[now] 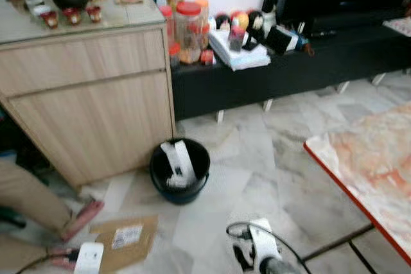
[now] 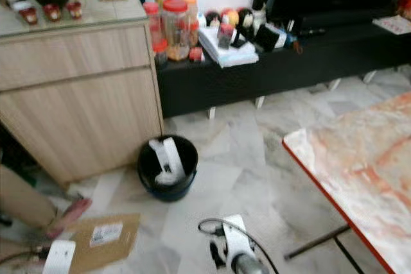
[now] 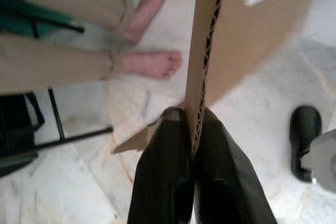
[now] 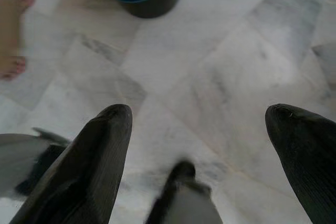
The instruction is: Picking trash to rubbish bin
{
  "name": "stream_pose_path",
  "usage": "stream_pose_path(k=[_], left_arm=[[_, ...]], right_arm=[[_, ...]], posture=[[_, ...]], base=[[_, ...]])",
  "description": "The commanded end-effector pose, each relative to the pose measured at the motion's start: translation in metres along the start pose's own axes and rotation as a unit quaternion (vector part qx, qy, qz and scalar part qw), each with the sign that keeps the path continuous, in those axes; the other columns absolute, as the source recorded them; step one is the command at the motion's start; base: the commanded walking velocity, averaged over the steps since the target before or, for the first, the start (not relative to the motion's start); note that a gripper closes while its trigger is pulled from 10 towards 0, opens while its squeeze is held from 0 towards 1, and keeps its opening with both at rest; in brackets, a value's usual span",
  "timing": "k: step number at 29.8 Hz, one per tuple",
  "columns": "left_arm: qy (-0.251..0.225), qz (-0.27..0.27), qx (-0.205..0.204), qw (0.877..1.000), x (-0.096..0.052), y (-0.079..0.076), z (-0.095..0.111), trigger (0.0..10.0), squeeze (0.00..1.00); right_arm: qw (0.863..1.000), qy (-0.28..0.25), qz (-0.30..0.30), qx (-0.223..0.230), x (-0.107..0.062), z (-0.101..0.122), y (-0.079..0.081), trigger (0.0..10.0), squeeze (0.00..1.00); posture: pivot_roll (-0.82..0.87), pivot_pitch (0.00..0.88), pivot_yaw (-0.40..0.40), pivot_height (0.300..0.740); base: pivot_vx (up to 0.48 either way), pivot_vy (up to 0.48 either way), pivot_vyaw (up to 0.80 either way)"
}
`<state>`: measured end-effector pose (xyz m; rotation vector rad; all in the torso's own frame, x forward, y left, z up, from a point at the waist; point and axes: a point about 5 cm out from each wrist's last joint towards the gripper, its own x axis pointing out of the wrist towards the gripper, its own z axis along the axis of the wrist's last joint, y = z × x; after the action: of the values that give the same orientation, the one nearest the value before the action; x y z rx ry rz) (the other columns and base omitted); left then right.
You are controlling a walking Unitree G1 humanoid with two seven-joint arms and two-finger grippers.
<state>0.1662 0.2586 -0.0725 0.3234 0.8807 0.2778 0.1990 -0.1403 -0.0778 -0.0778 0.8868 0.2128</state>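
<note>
A flat piece of cardboard is pinched by its edge between the closed fingers of the left gripper, low over the floor and short of the rubbish bin. The right gripper is spread wide and holds nothing. Since the bin seems already partly filled with paper, the broad sheet could catch on the rim or slip from so narrow a grip.

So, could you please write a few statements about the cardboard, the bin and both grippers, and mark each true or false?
1. The left gripper is shut on the cardboard. True.
2. The right gripper holds a bottle. False: it is open and holds nothing.
3. The bin already has white trash in it. True.
4. The bin stands on the cabinet. False: it stands on the floor beside it.
5. A person's bare feet are near the cardboard. True.
</note>
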Motion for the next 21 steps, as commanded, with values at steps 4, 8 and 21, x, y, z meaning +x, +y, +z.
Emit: stream_pose_path(k=[4,8,21], left_arm=[[0.001,-0.004,-0.002,1.000,0.000,-0.005,0.002,10.0,0.00],[0.003,-0.004,-0.003,1.000,0.000,-0.005,0.001,10.0,0.00],[-0.059,-0.006,0.016,0.998,0.004,-0.004,0.027,10.0,0.00]], right_arm=[[1.000,0.010,-0.012,0.000,-0.003,-0.008,-0.008,10.0,0.00],[0.999,0.010,-0.018,0.025,-0.003,-0.009,-0.006,10.0,0.00],[1.000,0.002,-0.017,0.017,-0.002,-0.007,-0.005,10.0,0.00]], posture=[[0.16,0.138,-0.025,0.740],[0.16,0.150,-0.017,0.740],[0.16,0.177,-0.013,0.740]], base=[[0.394,0.000,0.00],[0.394,0.000,0.00],[0.393,0.000,0.17]])
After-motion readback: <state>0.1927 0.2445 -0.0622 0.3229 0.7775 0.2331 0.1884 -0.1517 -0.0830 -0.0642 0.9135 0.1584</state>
